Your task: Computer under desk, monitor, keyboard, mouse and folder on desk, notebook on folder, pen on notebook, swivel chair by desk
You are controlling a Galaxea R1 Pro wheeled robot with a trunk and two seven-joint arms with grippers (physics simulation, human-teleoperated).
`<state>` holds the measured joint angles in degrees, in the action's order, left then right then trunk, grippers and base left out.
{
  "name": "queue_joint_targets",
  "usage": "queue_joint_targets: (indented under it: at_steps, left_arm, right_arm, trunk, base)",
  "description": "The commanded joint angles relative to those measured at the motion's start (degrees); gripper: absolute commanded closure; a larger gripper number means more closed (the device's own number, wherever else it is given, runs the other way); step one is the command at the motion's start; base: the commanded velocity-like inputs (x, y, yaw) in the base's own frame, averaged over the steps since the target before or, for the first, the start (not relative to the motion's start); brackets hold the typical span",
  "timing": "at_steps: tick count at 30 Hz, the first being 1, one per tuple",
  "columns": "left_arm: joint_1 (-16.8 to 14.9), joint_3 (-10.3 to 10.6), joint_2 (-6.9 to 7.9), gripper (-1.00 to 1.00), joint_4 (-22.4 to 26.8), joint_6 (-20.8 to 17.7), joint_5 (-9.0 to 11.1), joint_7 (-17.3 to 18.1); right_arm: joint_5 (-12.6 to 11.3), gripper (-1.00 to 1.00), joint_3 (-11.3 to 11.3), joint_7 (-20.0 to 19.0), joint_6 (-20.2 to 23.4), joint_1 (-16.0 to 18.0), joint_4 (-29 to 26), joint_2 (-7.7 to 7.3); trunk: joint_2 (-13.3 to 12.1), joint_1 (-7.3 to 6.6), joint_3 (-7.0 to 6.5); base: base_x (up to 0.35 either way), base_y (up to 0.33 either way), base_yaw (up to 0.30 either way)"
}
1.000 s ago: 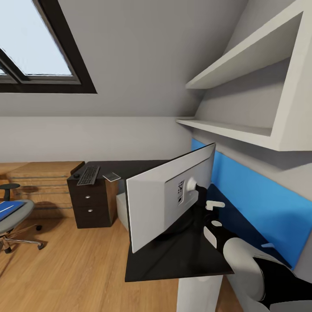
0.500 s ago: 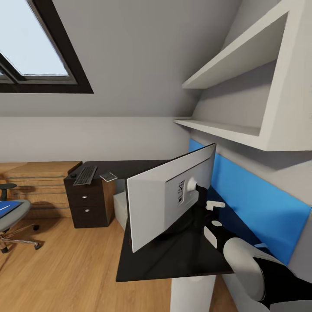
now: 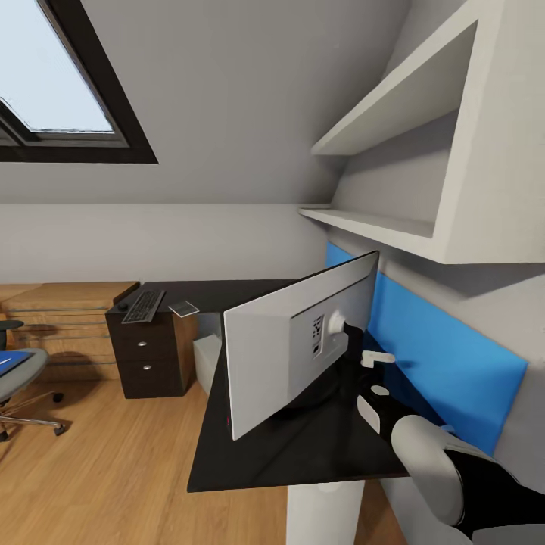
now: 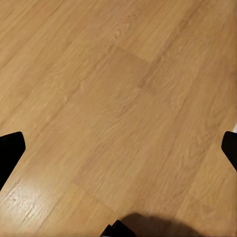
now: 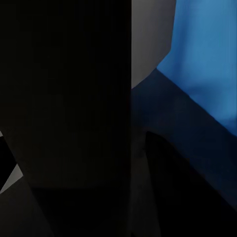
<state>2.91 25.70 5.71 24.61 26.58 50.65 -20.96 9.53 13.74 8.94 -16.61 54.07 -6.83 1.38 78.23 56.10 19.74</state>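
The monitor [image 3: 291,344] shows its grey back and hangs tilted over the near end of the black desk [image 3: 250,454]. My right gripper [image 3: 354,365] is shut on its stand, which looms black in the right wrist view. At the desk's far end lie the keyboard [image 3: 142,306], the mouse [image 3: 123,306] and the notebook [image 3: 183,308]. The computer [image 3: 206,359] stands under the desk. The swivel chair [image 3: 19,382] carries the folder [image 3: 7,360] at the left edge. My left gripper [image 4: 119,150] is open over bare floor. The pen is too small to make out.
A blue back panel [image 3: 443,348] runs behind the desk, with white shelves [image 3: 378,221] above it. The drawer unit [image 3: 144,356] stands under the keyboard, and a wooden chest [image 3: 64,318] sits beside it. Wooden floor [image 3: 106,469] lies open to the left.
The whole view has shifted, so desk, drawers and chair slid left in the picture. The monitor and my right arm kept their place in it, carried further over the desk.
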Motion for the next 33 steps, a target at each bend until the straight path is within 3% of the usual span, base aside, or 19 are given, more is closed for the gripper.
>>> queue_joint_targets:
  at_steps: [1, 21, 33]
  left_arm:
    - [0.03, 0.49, 0.08, -1.0, 0.17, 0.17, 0.3, -0.49]
    - [0.05, 0.41, 0.17, -1.0, 0.17, 0.23, 0.24, -0.48]
    - [0.06, 0.41, 0.17, -1.0, 0.16, 0.23, 0.24, -0.37]
  right_arm:
    - [0.66, 1.0, -0.56, 0.38, -0.16, 0.08, -0.03, 0.02]
    - [0.66, 1.0, -0.56, 0.38, -0.17, 0.08, -0.03, 0.02]
    - [0.66, 1.0, -0.56, 0.38, -0.17, 0.08, -0.03, 0.02]
  trunk:
    - [0.04, 0.0, 0.05]
    - [0.04, 0.0, 0.05]
    - [0.04, 0.0, 0.05]
  base:
    - [0.0, -0.006, 0.0]
    - [0.0, -0.059, 0.0]
    - [0.234, 0.0, 0.0]
